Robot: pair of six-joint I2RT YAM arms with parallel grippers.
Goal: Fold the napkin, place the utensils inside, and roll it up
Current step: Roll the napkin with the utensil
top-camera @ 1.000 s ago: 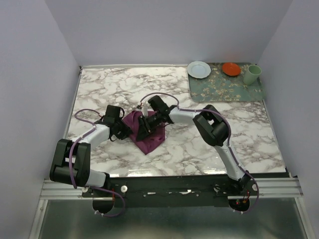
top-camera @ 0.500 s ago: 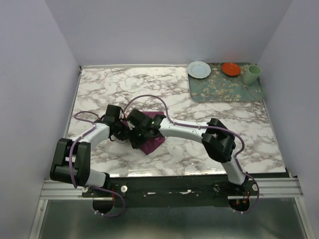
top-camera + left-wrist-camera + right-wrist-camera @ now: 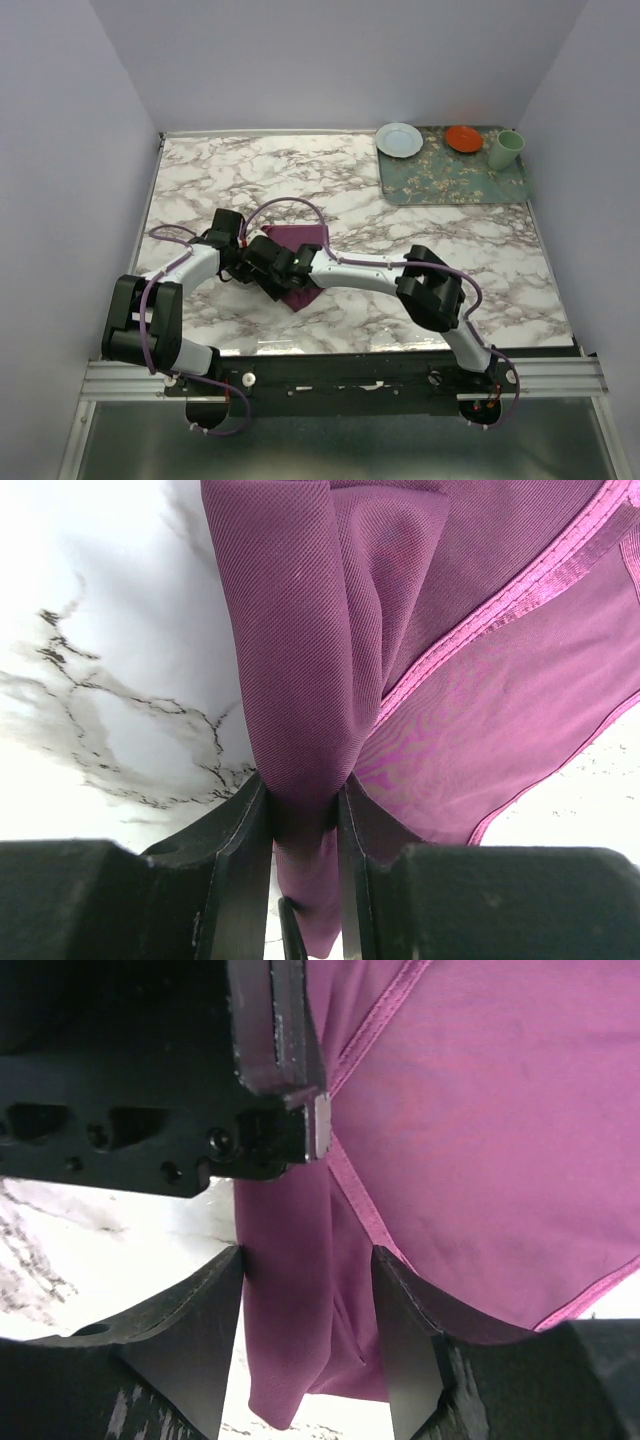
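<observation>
The marbled surface (image 3: 500, 262) is being shared by a green floral mat (image 3: 450, 180) at its far right corner and the napkin (image 3: 298, 238). The napkin is being seen well apart from the mat, to its left and nearer the arm bases. The plum-purple cloth is being bunched into a folded wedge. Its long axis is being laid from far to near, with one corner being pointed at the near edge. A fine weave and a brighter pink hem are being shown. A raised fold is being clenched by the left gripper (image 3: 300, 815), its fingers (image 3: 245, 850) being pressed tight on the cloth. A fold is being straddled by the right gripper (image 3: 308, 1340), its fingers (image 3: 200, 1340) being held apart. The cloth is not being squeezed there.
</observation>
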